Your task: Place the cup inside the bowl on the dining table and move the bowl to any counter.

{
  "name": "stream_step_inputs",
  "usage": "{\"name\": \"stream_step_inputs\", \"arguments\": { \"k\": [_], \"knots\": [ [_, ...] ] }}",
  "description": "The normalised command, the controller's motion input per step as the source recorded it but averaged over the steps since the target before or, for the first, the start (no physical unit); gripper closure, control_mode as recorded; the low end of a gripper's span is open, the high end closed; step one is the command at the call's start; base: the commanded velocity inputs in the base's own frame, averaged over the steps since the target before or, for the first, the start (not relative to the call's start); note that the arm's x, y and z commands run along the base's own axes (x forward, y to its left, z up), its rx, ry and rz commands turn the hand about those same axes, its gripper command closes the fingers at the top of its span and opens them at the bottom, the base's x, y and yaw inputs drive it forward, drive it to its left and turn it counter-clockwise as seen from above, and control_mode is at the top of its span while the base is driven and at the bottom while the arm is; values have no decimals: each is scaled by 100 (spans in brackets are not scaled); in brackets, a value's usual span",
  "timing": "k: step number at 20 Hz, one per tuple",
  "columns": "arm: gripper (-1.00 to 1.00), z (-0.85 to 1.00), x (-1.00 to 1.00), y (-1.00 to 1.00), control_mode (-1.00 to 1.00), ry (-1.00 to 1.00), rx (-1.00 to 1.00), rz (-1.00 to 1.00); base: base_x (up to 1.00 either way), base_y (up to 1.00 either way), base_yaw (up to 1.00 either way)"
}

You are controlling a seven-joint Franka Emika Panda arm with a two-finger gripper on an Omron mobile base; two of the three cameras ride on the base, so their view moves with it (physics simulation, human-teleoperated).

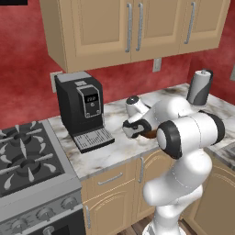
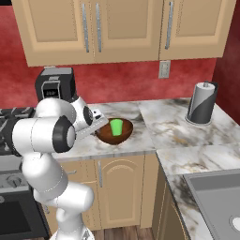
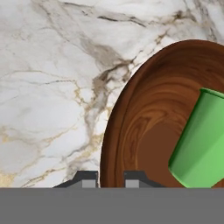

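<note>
The bowl [image 2: 114, 133] is seen on the marbled desk [image 2: 164, 124], near its front edge, between the coffee machine [image 1: 81, 110] and the paper towel roll [image 2: 202, 103]. The cup [image 2: 116, 127] is lying on its side inside the bowl. The tool [image 3: 111, 178] is clenched on the bowl's rim, one finger inside and one outside the wall.
</note>
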Motion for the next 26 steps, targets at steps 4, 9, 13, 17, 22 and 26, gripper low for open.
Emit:
{"name": "stream_step_inputs", "arguments": {
  "k": [4, 9, 13, 17, 22, 26],
  "knots": [
    [100, -11, 0, 0, -100, 0, 0, 1, 0, 0, 0],
    [100, -19, 0, 0, -100, 0, 0, 1, 0, 0, 0],
    [100, -17, 0, 0, -100, 0, 0, 1, 0, 0, 0],
    [100, -2, 0, 0, -100, 0, 0, 0, 0, 0, 0],
    [100, 0, 0, 0, -100, 0, 0, 0, 0, 0, 0],
    [100, 0, 0, 0, -100, 0, 0, 0, 0, 0, 0]
  ]
}}
